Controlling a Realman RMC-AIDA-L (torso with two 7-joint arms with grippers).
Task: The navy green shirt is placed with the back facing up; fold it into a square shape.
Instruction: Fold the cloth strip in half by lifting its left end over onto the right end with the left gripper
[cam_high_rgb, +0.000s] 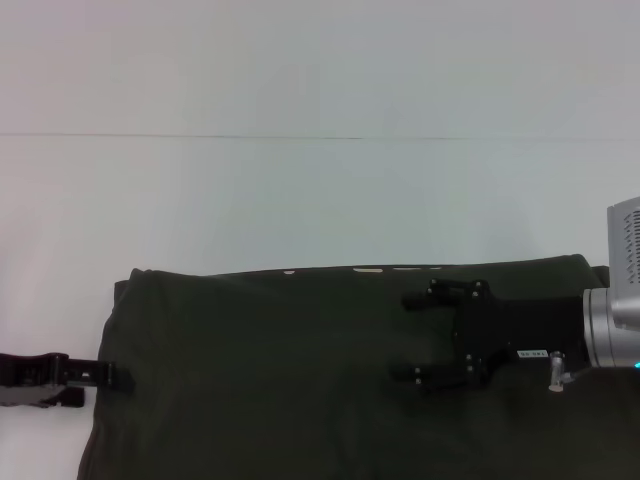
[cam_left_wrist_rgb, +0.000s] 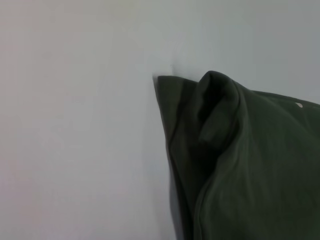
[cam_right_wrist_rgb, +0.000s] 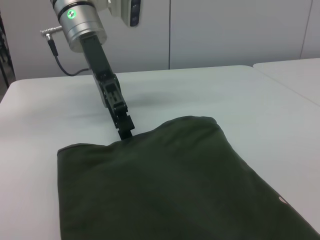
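Navy green shirt (cam_high_rgb: 300, 380) lies folded on the white table (cam_high_rgb: 300, 200), with both grippers at its sides.

The right gripper (cam_high_rgb: 410, 335) hovers over the shirt's right half, its jaws spread apart with only cloth beneath them. The left gripper (cam_high_rgb: 122, 377) meets the shirt's left edge, its jaws open at the fabric there; the right wrist view shows its tip at the hem, though an actual grasp cannot be told.
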